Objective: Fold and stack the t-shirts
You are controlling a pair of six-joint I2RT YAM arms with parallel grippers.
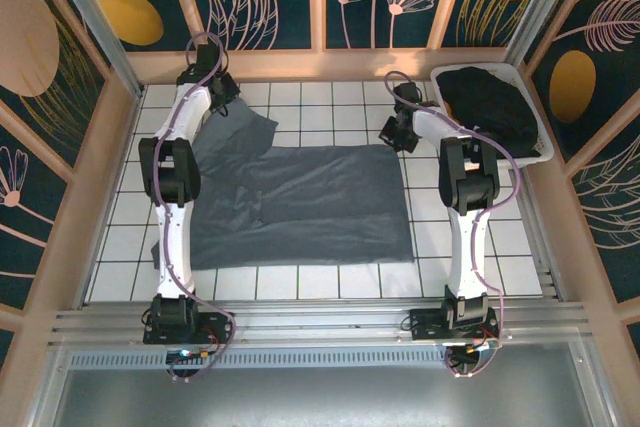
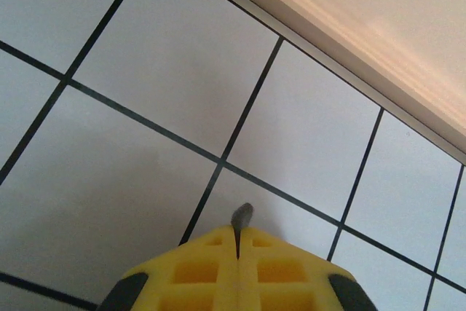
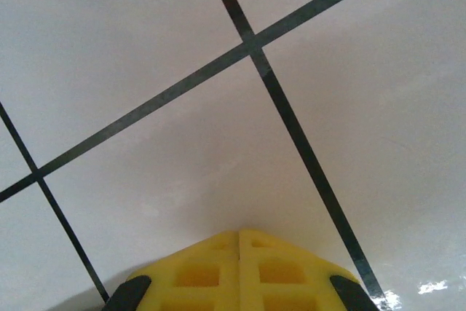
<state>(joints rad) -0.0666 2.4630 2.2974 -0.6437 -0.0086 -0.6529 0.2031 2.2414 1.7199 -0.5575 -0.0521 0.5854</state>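
Observation:
A slate blue-grey t-shirt lies spread across the white tiled table, one part reaching toward the back left. My left gripper is at that back-left part. In the left wrist view its yellow fingers are shut on a small tuft of the grey cloth that pokes out between the tips. My right gripper sits by the shirt's far right corner. Its fingers are shut over bare tile, with no cloth showing between them. Black t-shirts are piled in a bin.
The white plastic bin stands at the back right corner. Dark patterned walls with light wooden frames border the table on the back and sides. Bare tiles lie to the right of the shirt and along the front edge.

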